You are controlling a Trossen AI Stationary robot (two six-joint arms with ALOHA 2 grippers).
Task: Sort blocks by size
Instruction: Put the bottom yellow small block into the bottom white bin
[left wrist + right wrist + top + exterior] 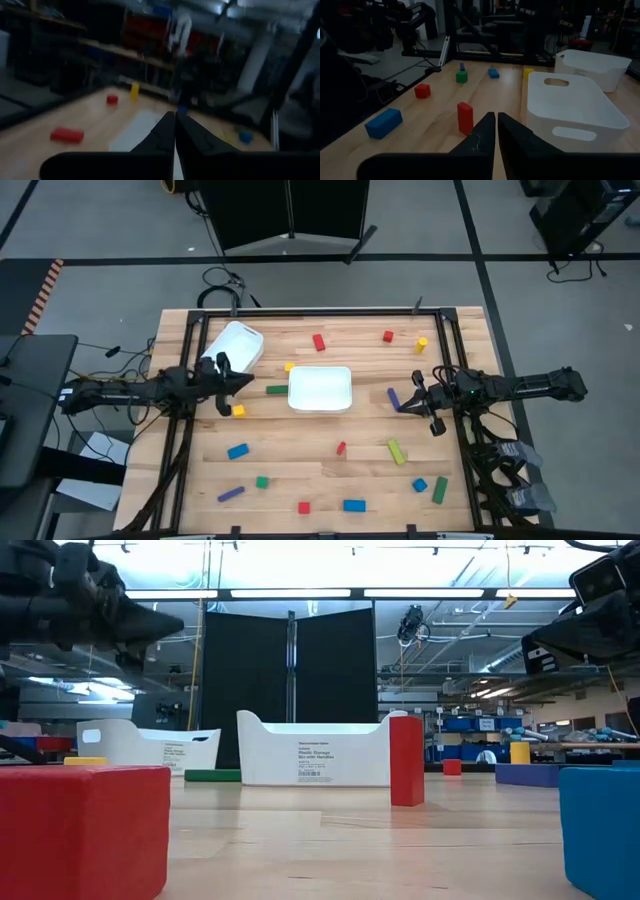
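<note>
**High view: both arms moving with blocks unsorted**

High view shows the left gripper (238, 383) at nine o'clock of the table, its fingers pressed together on nothing, and the right gripper (408, 402) at three o'clock, likewise closed and empty. Between them, at the table's centre, sits a white tray (320, 372); a second white tray (237, 337) lies tilted at ten o'clock. Neither tray appears to hold a piece. The blocks are scattered across the wood: a yellow cube (238, 411) just beside the left gripper toward six o'clock, a green bar (276, 390) lying between that gripper and the centre tray, its long axis running nine to three. A purple bar (394, 398) lies right at the right gripper's tips, its long axis running roughly eleven to five. More pieces, among them a blue bar (353, 505) and a red cube (304, 507), sit toward six o'clock, well apart from both arms. By position, the right arm looks nearer its first pick; either gripper must open before taking anything.
</note>
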